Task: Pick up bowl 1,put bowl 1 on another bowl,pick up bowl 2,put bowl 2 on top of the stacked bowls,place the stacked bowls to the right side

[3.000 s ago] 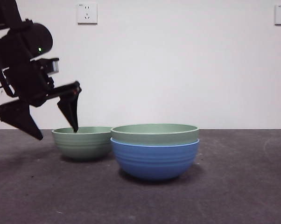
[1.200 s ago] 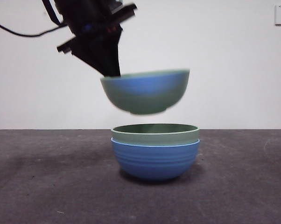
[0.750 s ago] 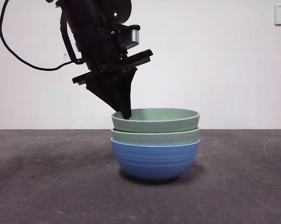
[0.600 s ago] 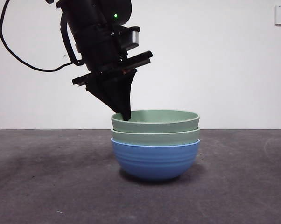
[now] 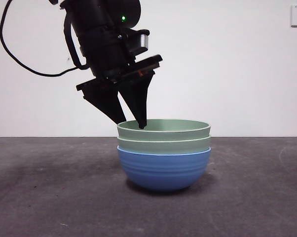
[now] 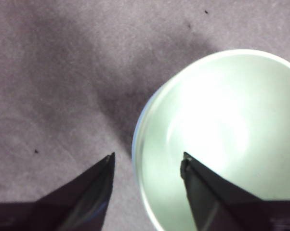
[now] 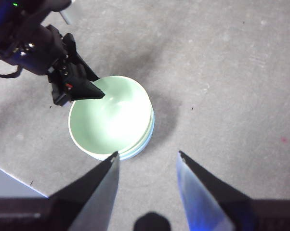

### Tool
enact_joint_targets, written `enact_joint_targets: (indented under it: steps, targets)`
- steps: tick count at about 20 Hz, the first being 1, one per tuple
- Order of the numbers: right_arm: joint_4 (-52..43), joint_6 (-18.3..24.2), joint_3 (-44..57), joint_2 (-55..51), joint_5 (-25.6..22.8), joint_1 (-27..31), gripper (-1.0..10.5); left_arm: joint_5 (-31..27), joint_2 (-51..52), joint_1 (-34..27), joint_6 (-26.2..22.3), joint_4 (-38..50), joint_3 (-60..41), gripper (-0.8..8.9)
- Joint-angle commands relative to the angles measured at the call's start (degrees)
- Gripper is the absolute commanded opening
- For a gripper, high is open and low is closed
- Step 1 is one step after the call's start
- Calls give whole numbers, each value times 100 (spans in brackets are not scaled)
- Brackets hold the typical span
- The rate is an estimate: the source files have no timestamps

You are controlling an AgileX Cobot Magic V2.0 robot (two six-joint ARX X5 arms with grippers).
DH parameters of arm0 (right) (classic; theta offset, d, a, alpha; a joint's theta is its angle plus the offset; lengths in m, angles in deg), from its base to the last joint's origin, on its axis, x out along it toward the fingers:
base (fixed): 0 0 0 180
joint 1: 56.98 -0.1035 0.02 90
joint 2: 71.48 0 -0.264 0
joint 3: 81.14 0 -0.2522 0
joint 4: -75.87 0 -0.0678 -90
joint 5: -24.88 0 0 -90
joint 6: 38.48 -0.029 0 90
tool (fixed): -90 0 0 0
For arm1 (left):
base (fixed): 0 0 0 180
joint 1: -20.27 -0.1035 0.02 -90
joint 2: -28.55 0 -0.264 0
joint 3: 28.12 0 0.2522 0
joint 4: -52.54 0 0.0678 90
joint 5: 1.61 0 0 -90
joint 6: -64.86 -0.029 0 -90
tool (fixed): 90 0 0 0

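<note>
While left gripper (image 5: 130, 124) straddles top bowl (image 5: 163, 129) rim, jaws apart, seemingly untouching.

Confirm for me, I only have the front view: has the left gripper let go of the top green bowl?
Observer: Yes. In the left wrist view the left gripper is open, its jaws straddling the rim of the top green bowl, one inside and one outside, with a gap at each.
Operator: Where's the other arm? Nothing in my view.
Observer: The right gripper is open, high above the table, looking down on the stacked bowls.
Operator: Stack centred?
Observer: From above, the blue bowl shows only as a thin crescent along one side of the green rims.
</note>
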Motion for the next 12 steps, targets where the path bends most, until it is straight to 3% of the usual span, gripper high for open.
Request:
enact_joint_targets:
  steps: [1,3,4,12]
  targets:
    - [-4,-76,24,55,-11,2,255,9,243,13,-9,-55,15,297]
    - [-7,-76,24,160,-11,2,402,-9,507,4,-9,-109,15,297]
    - [-9,-74,24,238,-11,2,419,-13,662,-2,-11,-146,17,297]
    - [-540,-208,24,1810,181,2,419,-20,2549,-31,-11,-656,17,318]
